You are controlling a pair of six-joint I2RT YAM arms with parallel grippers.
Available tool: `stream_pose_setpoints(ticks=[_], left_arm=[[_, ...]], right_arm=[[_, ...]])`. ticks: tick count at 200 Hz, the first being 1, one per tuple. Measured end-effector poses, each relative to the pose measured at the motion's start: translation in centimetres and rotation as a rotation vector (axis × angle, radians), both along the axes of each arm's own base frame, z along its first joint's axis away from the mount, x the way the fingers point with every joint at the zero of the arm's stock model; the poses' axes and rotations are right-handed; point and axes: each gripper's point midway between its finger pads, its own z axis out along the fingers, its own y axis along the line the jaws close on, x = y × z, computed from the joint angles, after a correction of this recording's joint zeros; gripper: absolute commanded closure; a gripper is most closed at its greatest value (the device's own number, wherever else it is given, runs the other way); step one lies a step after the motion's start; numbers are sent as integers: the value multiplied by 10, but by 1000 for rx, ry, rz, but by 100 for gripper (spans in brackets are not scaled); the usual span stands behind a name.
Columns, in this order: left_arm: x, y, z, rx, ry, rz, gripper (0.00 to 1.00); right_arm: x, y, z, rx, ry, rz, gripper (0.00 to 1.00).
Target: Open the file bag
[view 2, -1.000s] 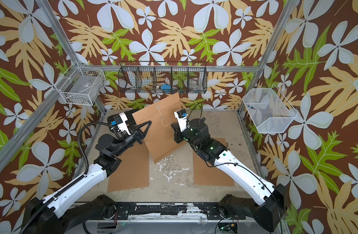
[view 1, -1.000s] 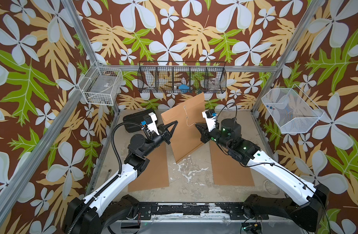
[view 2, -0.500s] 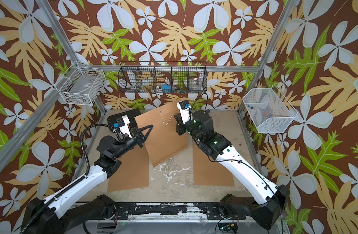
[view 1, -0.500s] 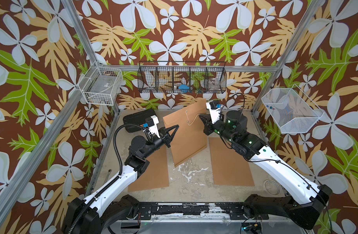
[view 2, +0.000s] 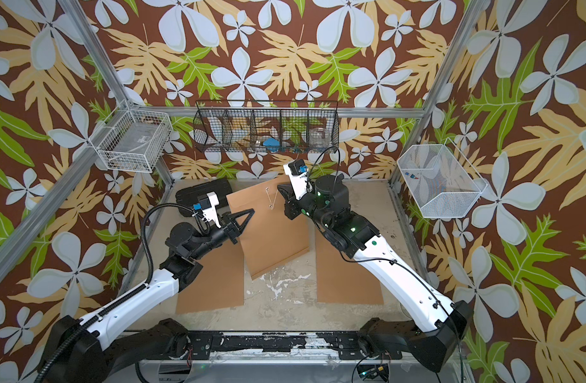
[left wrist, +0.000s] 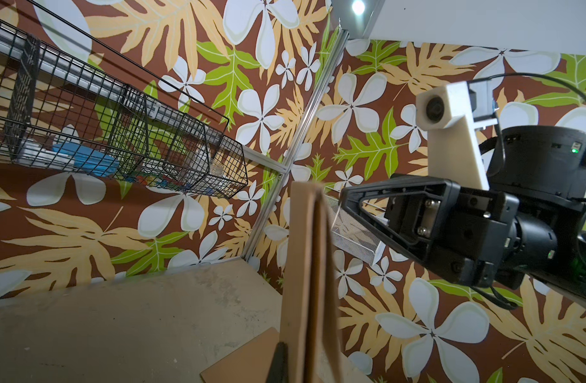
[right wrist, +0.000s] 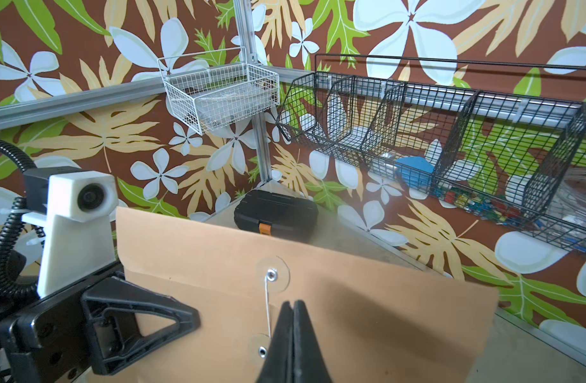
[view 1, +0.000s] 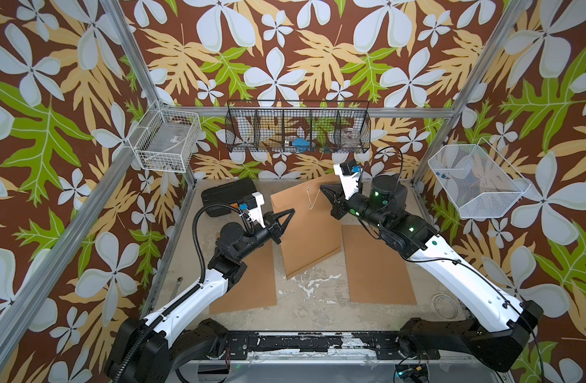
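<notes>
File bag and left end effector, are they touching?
Touching. Left wrist view: the file bag stands edge-on in the shut left end effector, a finger pressed against its side.

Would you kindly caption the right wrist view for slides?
Shut right pincer beside the white string of a brown paper file bag held by the left pincer.

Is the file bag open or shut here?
Shut. In the right wrist view the string runs from the upper button to the lower button on the file bag; no opening shows.

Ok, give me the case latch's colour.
Orange latch on the black case, best in the right wrist view.
</notes>
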Motion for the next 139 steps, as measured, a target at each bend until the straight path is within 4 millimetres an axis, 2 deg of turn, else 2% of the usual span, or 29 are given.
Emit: stream_pose_setpoints(ticks=[29, 78, 139], left_arm=[[-1, 0, 0, -4, -5, 0, 100], [-6, 6, 10, -23, -28, 16, 100], [-10, 8, 16, -32, -45, 16, 100]], right_arm=[[-1, 1, 0, 0, 1, 8, 100], [-3, -9, -15, -18, 15, -31, 100], [4, -26, -5, -37, -26, -122, 100]])
